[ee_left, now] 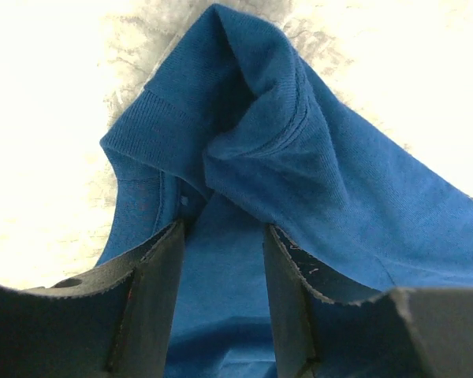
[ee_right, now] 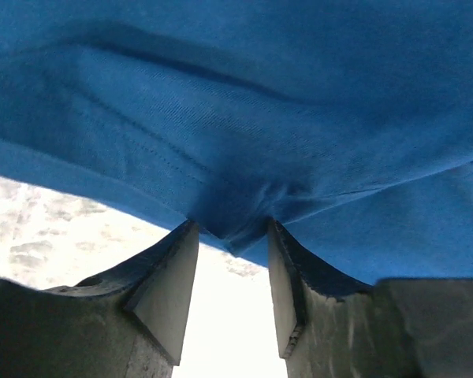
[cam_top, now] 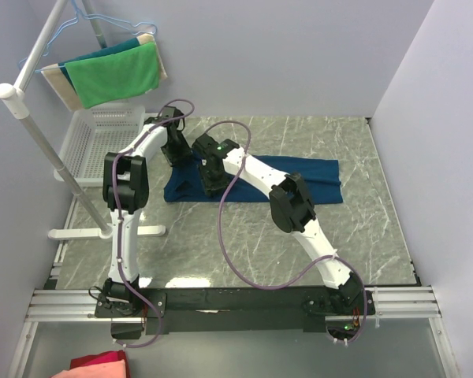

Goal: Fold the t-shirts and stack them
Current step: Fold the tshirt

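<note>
Nearest of all, well short of the t-shirt [cam_top: 299,181] and off to its left, a red and pink cloth [cam_top: 94,364] lies below the rail that carries the arm bases. The t-shirt itself, dark blue, lies stretched crosswise on the marbled table [cam_top: 363,236], smooth along its right part and bunched at its left end, where both arms reach in. The right gripper [cam_top: 210,185] sits on the near edge of that left end. Its wrist view shows the fingers [ee_right: 173,291] a narrow gap apart, with a creased fold of the shirt's stitched hem [ee_right: 230,224] lying between the tips and pale table under it. The left gripper [cam_top: 173,153] stands just beyond it on the far side, its jaws likewise narrowly set with blue cloth filling the gap and the ribbed collar [ee_left: 150,118] pushed up into a peak past the fingertips. Farther left of the shirt stands a white basket [cam_top: 94,146], and beyond that a green cloth [cam_top: 114,75] hangs on a white rack [cam_top: 43,150].
</note>
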`<state>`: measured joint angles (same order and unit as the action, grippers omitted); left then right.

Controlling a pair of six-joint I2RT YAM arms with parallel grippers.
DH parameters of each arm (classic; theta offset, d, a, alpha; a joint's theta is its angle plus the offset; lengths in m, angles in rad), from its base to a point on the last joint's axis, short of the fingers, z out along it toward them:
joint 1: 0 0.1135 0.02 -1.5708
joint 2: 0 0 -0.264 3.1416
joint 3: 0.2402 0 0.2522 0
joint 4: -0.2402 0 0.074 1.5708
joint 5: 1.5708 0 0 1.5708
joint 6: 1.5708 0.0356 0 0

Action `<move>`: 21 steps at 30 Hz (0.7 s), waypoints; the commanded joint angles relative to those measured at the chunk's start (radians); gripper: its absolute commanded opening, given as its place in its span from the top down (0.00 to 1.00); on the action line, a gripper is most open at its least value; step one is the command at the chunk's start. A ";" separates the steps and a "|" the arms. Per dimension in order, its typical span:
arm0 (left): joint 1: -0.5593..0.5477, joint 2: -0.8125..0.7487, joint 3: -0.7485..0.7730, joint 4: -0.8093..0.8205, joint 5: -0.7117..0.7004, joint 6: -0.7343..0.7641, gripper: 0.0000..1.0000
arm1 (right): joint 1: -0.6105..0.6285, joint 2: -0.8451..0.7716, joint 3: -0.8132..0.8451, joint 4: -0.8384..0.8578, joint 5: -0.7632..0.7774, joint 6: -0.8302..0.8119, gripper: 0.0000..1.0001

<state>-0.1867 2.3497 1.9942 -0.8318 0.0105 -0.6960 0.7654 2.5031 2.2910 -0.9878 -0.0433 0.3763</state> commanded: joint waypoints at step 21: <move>0.012 0.134 0.153 -0.027 -0.006 -0.030 0.48 | 0.002 -0.110 -0.060 -0.008 0.082 0.016 0.99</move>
<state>-0.1825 2.4111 2.0968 -0.8551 0.0292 -0.7044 0.7654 2.4928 2.2684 -0.9855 0.0444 0.3950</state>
